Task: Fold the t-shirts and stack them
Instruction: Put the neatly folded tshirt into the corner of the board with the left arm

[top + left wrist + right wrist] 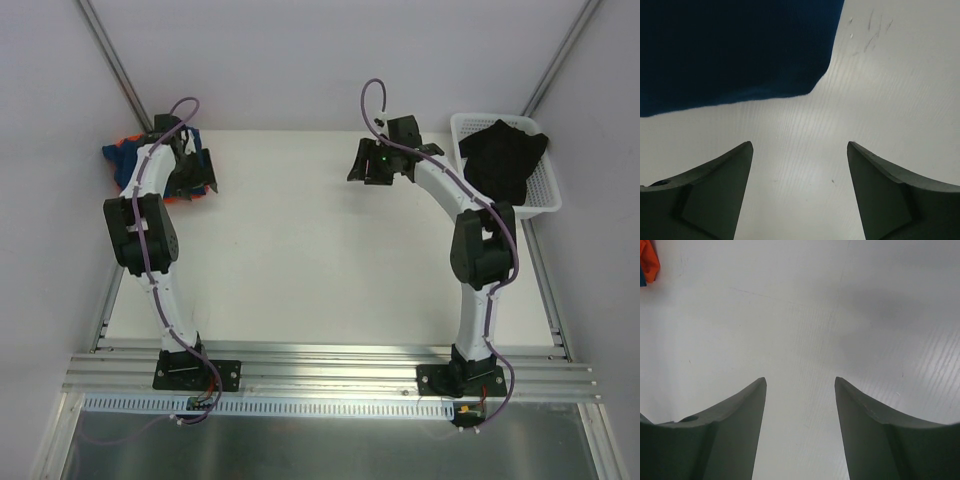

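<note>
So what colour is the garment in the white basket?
The garment is black; the top external view shows it best.

Bare table (300, 260) runs wide through the middle and near side, easy passage there. Far left, the bunched blue and orange t-shirts (118, 158) fill the corner; far right, a white basket (548, 192) of dark cloth (505, 155) blocks the edge.

Matt blue cloth t-shirt (730, 50), smooth faintly ribbed table (900, 100), plastic mesh basket (538, 208), metal rails (330, 372)
</note>
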Motion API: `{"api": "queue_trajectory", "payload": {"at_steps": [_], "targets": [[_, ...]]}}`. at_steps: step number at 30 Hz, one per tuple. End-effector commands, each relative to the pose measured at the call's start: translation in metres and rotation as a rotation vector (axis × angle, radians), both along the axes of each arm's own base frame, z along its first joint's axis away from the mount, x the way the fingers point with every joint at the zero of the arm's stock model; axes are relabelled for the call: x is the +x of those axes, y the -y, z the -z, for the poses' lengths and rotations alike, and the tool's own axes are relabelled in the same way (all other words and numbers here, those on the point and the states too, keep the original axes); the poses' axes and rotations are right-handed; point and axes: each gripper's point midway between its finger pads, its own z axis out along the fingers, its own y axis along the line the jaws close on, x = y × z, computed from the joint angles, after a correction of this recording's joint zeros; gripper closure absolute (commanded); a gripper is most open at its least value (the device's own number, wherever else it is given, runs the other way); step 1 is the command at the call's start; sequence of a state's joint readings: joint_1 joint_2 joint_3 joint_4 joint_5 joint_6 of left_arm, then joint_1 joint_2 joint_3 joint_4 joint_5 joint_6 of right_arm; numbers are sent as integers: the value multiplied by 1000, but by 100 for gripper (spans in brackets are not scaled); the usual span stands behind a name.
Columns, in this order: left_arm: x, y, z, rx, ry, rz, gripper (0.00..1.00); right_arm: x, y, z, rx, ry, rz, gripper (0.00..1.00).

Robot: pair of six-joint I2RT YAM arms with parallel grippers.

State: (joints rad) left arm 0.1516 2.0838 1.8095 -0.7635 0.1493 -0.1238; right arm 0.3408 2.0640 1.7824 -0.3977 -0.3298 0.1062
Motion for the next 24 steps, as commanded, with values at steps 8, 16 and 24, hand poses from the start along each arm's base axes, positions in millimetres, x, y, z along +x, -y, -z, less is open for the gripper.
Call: {"api": "queue_trajectory", "payload": {"at_steps": [8,16,24], "targets": [[43,-22,-30,87,123,-44,23,6,15,-37,20,91,16,39],[85,-42,-29,172,199,-51,22,10,14,-39,5,108,16,39],[138,-50,-72,262,400,-67,21,11,13,-42,-17,128,13,39]]}}
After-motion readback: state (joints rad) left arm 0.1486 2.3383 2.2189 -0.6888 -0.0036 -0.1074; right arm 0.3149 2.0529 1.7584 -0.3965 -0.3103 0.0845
